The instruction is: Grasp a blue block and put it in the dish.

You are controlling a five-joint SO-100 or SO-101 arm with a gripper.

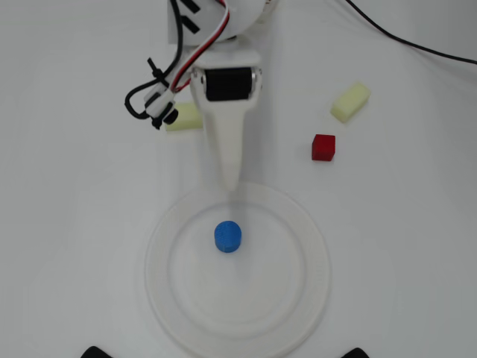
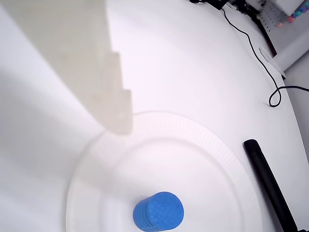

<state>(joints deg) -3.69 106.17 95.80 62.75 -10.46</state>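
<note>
The blue block [image 1: 227, 236] already sits inside the dish [image 1: 307, 231], a little above and left of the dish's centre in the overhead view, standing upright on its flat base. In the wrist view the blue block [image 2: 158, 212] shows at the bottom centre of the frame, well within the ridged rim of the dish [image 2: 207, 140]. Nothing touches it.

The gripper [image 1: 232, 188] hangs with its tip over the upper rim of the dish in the overhead view, apart from the block. It holds nothing. Only one pale finger [image 2: 113, 104] shows clearly in the wrist view, reaching in from the upper left, so whether the jaws are parted or closed I cannot tell.

The placing looks done: block in dish, jaws clear of it. What seems left, at most, is drawing the arm away from the dish.

On the white tabletop [image 1: 74, 224] the red cube [image 1: 323, 147] and two pale yellow blocks [image 1: 350, 101] lie in the upper part of the overhead view, outside the dish.
</note>
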